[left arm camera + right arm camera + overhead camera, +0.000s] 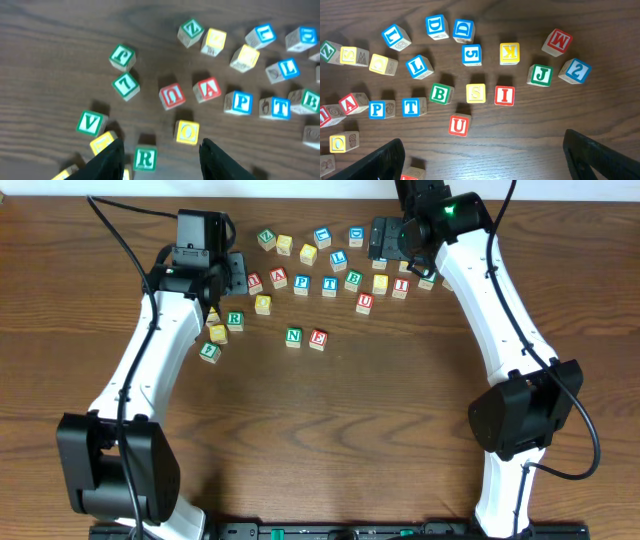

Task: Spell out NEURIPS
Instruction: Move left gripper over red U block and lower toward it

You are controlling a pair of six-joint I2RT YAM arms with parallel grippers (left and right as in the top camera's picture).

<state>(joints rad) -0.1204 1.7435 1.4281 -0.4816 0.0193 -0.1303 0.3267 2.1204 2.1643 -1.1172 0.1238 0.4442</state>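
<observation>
Lying side by side at frame centre, the N block and E block are seen; left gripper and right gripper are held open, empty.

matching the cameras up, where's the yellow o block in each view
Overhead: yellow O block, left of centre, upper half.
Left wrist: yellow O block, bottom centre.
Right wrist: yellow O block, lower left edge.
Shared landmark: red A block, just above it in all three.

N block beside E block
</observation>
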